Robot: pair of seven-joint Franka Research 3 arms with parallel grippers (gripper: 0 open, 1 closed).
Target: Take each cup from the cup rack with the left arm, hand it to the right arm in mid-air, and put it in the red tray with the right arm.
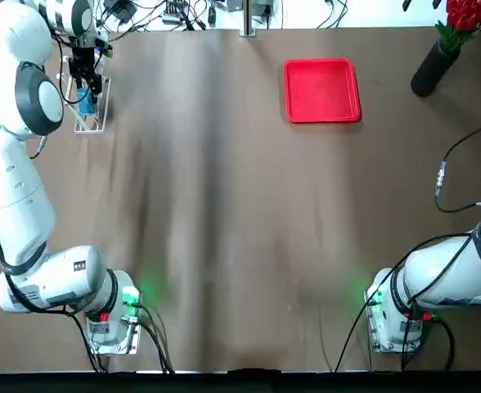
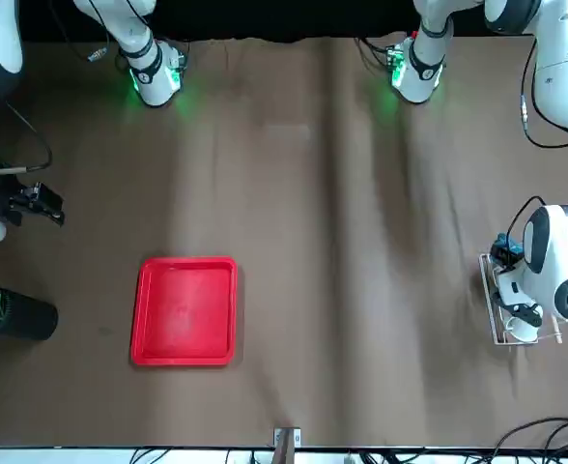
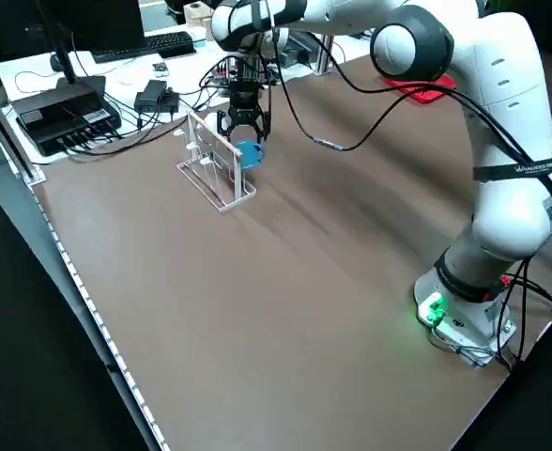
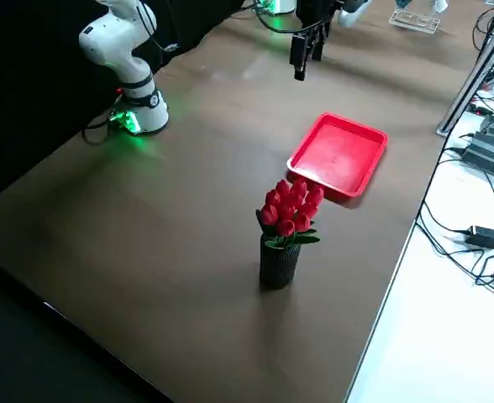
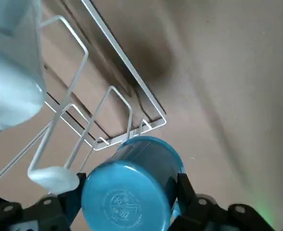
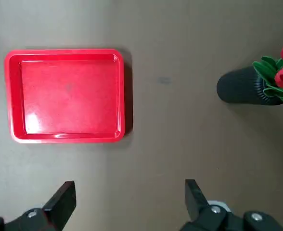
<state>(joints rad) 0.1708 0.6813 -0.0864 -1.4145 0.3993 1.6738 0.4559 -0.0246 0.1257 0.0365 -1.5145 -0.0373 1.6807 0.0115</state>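
Gripping the blue cup (image 5: 132, 190) at the cup rack (image 3: 215, 169), left end effector (image 3: 244, 132); white cup mostly cropped.

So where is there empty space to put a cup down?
The red tray holds nothing. The brown table is bare between the tray and the cup rack, and down to the arm bases. It is crowded at the rack, where the left end effector grips the blue cup. A flower vase stands beside the tray.
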